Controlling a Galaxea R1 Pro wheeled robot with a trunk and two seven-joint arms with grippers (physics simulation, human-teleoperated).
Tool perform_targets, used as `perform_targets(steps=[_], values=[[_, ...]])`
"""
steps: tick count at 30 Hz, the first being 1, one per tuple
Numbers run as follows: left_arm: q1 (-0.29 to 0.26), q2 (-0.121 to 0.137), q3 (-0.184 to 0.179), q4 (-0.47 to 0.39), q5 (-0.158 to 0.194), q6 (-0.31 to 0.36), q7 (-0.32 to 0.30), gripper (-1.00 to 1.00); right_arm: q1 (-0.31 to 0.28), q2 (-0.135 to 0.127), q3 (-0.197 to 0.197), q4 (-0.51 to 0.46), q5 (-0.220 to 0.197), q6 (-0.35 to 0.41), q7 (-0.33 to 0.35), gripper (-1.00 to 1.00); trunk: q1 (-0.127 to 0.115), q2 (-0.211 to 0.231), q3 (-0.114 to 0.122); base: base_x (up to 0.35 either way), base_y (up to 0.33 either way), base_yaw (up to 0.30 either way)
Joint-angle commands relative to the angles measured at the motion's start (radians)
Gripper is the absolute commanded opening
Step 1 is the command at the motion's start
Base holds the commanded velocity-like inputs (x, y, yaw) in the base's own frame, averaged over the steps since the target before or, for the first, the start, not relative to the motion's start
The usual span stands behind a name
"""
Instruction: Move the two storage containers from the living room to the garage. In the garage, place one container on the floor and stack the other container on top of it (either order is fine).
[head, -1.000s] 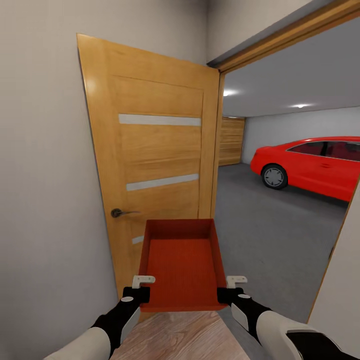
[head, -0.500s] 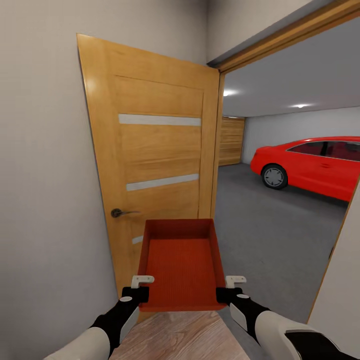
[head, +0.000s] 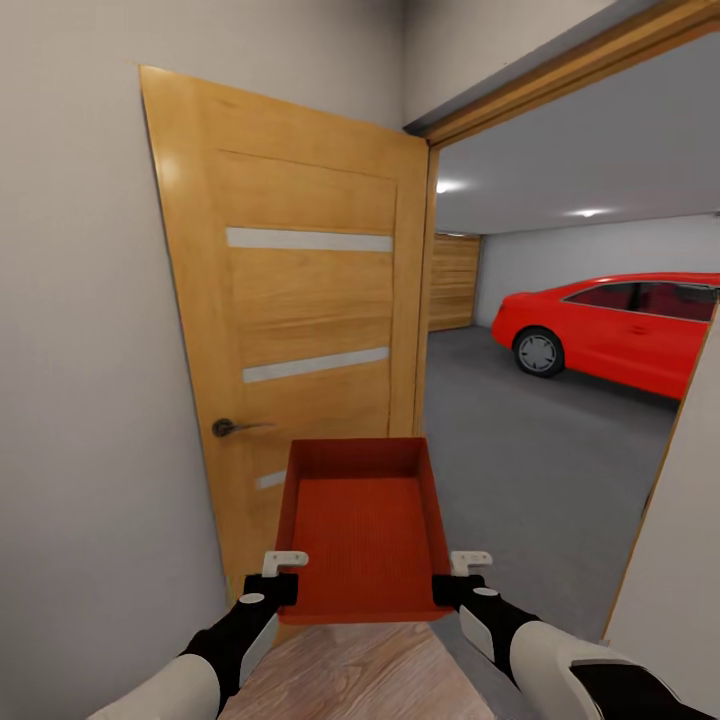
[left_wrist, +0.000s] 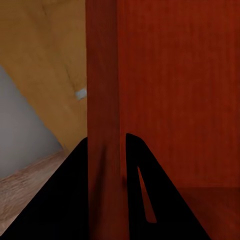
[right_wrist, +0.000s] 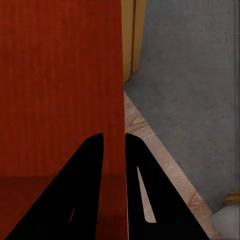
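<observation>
Step in hand: carrying bin (head: 362, 530) to garage. Bin held level at doorway, beside open door (head: 300, 320). Left gripper (head: 285, 563) and right gripper (head: 468, 563): jaws pinching opposite side walls. Next: advance through opening onto grey floor (head: 530, 470), clear of door edge, then set down.

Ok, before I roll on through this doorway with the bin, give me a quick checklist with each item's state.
1. Left pincer clamped on the container wall: ok, the left wrist view shows fingers either side of the wall.
2. Right pincer clamped on the opposite wall: ok.
3. Container level and empty: ok.
4. Door swung open: ok, though the container's far end sits in front of it; gap cannot tell.
5. Garage floor just past the threshold free: ok; the red car is parked well back.
6. Second container's whereabouts: cannot tell.
</observation>
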Motion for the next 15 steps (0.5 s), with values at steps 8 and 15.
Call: perform_targets(steps=[8, 15], values=[[-0.001, 0.002, 0.034, -0.006, -0.014, 0.004, 0.027, -1.0, 0.0, -0.01, -0.022, 0.003, -0.008, -0.004, -0.019, -1.0, 0.0, -0.001, 0.0, 0.0, 0.0, -0.244], [-0.001, 0.001, 0.033, -0.006, -0.014, 0.004, 0.027, -1.0, 0.0, -0.01, -0.022, 0.003, -0.008, -0.004, -0.019, -1.0, 0.0, -0.001, 0.0, 0.0, 0.0, -0.248]])
